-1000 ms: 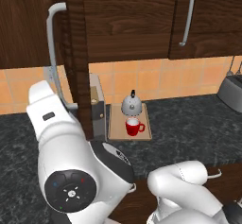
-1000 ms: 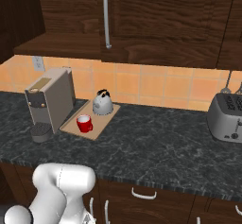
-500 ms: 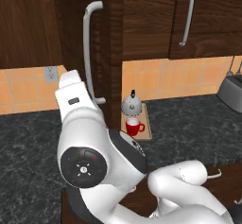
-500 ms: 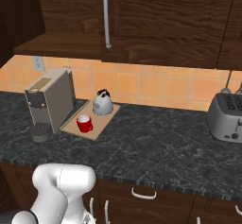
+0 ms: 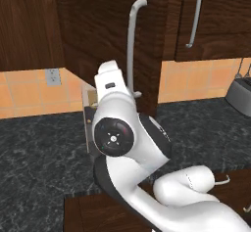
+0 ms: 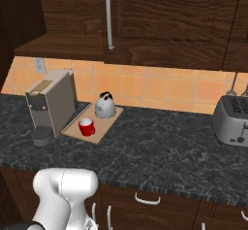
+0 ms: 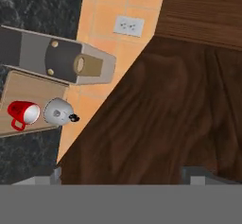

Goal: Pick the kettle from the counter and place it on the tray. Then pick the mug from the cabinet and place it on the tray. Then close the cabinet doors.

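Observation:
The silver-grey kettle (image 6: pixel 104 106) and the red mug (image 6: pixel 86 126) both stand on the light-wood tray (image 6: pixel 109 119) on the dark counter (image 6: pixel 160 151). The hand view shows the same kettle (image 7: pixel 58 112), mug (image 7: pixel 23 113) and tray (image 7: pixel 19 87) far below at the left. My gripper (image 7: pixel 125 177) is open with nothing between its fingertips (image 7: pixel 204 175), close against the brown cabinet door (image 7: pixel 160 119). From the left base that door (image 5: pixel 105 35) stands partly swung, its grey bar handle (image 5: pixel 131 45) just above my arm. The right-hand door (image 5: pixel 215 20) is shut.
A tall grey-beige coffee machine (image 6: pixel 52 102) stands left of the tray, partly behind my arm from the left base (image 5: pixel 90 112). A toaster (image 6: pixel 232 120) sits at the counter's right end. A wall outlet (image 7: pixel 128 25) is on the orange tiles. Wooden drawers (image 6: pixel 145 202) run below the counter.
The cabinet door has swung to the right, its handle crossing from the left base view's left to its middle. My arm followed it and now hides the tray, kettle and mug there.

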You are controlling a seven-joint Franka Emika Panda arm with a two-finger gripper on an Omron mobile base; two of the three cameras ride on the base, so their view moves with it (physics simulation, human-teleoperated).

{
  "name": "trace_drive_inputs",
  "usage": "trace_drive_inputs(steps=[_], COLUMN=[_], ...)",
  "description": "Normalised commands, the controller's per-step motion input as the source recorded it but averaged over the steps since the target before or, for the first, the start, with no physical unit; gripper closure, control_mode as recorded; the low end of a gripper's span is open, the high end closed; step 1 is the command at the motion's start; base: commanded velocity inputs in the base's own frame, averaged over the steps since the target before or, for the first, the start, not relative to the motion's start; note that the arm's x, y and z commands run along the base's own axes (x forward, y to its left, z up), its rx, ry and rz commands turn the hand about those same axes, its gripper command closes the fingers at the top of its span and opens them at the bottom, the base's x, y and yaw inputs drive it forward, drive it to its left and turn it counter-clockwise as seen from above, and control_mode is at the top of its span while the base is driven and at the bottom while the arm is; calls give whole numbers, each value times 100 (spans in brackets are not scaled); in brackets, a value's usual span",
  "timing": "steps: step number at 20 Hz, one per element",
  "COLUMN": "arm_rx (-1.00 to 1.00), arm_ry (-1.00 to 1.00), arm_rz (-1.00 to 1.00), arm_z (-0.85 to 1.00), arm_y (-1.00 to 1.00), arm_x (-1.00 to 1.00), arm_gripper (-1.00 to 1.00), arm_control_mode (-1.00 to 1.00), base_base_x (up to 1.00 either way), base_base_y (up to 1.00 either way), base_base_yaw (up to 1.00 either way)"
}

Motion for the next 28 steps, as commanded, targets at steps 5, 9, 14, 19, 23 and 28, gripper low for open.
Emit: trace_drive_inputs(steps=[5,9,14,19,23,28], arm_rx=[2,0,2,3,4,1], arm_ry=[5,13,13,17,15,3], arm_rz=[-13,-11,-5,-2,0,0], arm_z=[0,-4,-6,-7,-15,-15], arm_y=[-77,-66,-59,-57,-50,-28], arm_x=[51,65,79,83,84,56], arm_gripper=[-100,-100,-100,-100,-100,-100], arm_control_mode=[-100,-100,-100,-100,-100,-100], base_base_x=[0,0,0,0,0,0], base_base_y=[0,0,0,0,0,0], base_base_yaw=[0,0,0,0,0,0])
